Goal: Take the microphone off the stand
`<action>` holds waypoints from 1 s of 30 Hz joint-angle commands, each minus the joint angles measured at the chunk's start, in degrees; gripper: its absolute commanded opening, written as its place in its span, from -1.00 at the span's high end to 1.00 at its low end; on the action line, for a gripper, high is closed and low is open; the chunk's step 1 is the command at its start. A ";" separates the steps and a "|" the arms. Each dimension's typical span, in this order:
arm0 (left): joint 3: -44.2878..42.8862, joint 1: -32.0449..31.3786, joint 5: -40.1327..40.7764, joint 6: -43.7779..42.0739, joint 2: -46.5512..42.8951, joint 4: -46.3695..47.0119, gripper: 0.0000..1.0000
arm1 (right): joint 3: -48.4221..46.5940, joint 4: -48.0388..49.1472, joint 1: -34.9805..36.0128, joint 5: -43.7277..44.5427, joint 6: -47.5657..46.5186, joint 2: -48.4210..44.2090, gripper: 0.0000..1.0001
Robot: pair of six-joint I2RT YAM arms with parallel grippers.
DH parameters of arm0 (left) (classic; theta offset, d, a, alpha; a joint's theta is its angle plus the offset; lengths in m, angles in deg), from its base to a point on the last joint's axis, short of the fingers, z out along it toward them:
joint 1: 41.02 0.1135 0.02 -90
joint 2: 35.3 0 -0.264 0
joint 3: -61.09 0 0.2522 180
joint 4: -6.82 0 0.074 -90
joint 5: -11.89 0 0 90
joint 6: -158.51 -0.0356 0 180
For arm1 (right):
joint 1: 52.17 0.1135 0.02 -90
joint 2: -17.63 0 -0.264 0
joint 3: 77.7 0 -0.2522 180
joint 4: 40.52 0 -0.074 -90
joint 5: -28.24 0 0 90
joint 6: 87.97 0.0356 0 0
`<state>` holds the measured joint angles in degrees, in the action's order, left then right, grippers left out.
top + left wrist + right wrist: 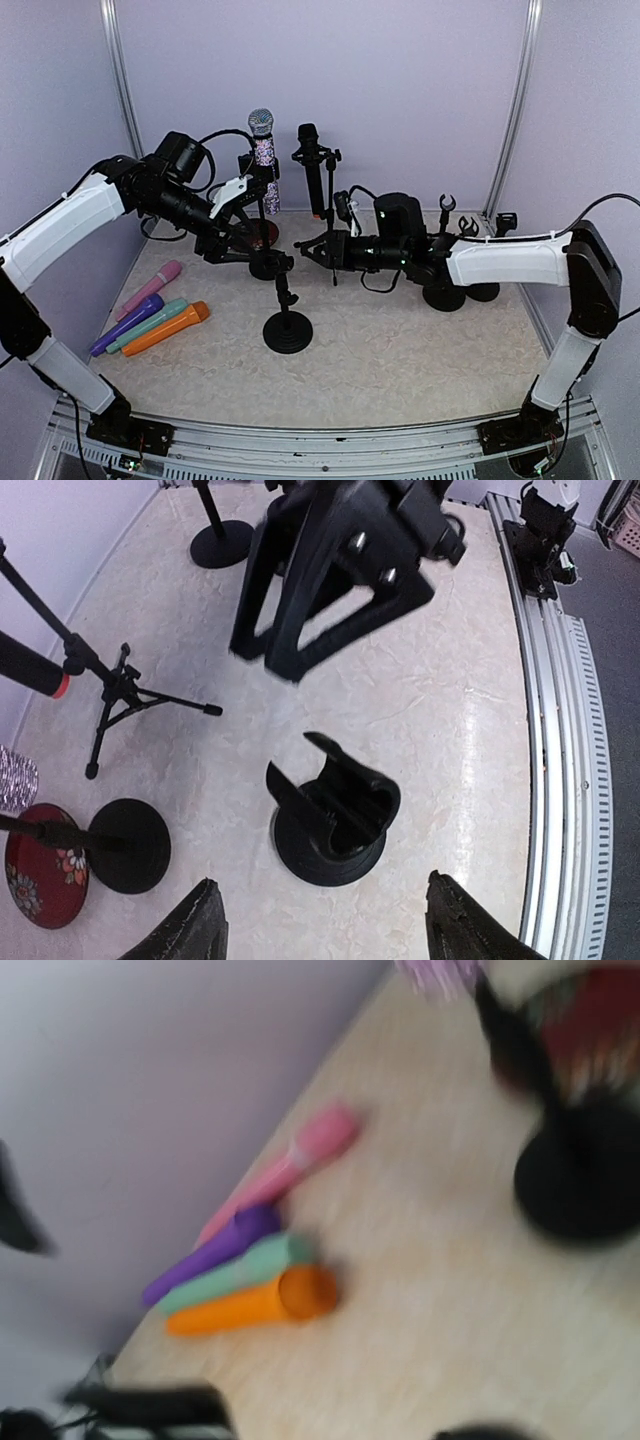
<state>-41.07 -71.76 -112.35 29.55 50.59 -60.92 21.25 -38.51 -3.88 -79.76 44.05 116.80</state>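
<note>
Black U-shaped clip (338,785) on round-based stand (325,860)

Left pincer (321,882) spread wide, pointing down

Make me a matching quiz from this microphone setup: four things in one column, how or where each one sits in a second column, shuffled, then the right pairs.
Things
1. pink microphone
2. orange microphone
3. sparkly microphone
4. round-base stand in the middle

Place or state
A. its clip holds nothing
B. lying flat, at the end of the coloured row towards the middle of the table
C. upright at the back, on a stand
D. lying flat, at the end of the coloured row by the left wall

Pairs: 1-D, 2-B, 3-C, 4-A
</note>
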 commanded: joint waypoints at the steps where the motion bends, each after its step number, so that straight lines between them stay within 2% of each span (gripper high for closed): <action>1: 2.44 3.03 -0.67 -1.51 -3.54 -1.99 -0.32 | -5.16 -10.24 2.37 11.83 -14.40 -5.51 -0.02; 6: 6.65 6.64 -1.68 -1.65 -7.13 -1.28 -0.35 | -11.08 -15.23 5.34 15.33 -21.92 -5.00 -0.22; 11: 10.94 12.15 -3.44 -1.45 -9.66 -0.56 -0.42 | -20.26 -25.16 10.62 21.05 -26.86 2.10 -0.73; 14: 12.69 14.98 -4.75 -1.98 -11.51 -0.38 -0.45 | -24.68 -29.16 12.87 24.38 -28.76 5.74 -0.85; 19: 13.45 16.72 -5.43 -3.29 -13.53 -1.25 -0.46 | -30.30 -35.18 15.05 31.54 -30.79 11.44 -0.84; 23: 13.34 18.57 -5.73 -3.66 -14.20 -1.66 -0.47 | -32.47 -37.30 16.56 37.70 -32.57 14.65 -0.74; 30: 12.78 18.60 -6.19 -3.33 -13.91 -1.55 -0.46 | -30.66 -33.49 16.83 44.17 -35.82 16.55 -0.42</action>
<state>-27.81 -53.45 -116.94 26.81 36.97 -61.99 -9.26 -73.98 12.47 -41.67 11.35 132.43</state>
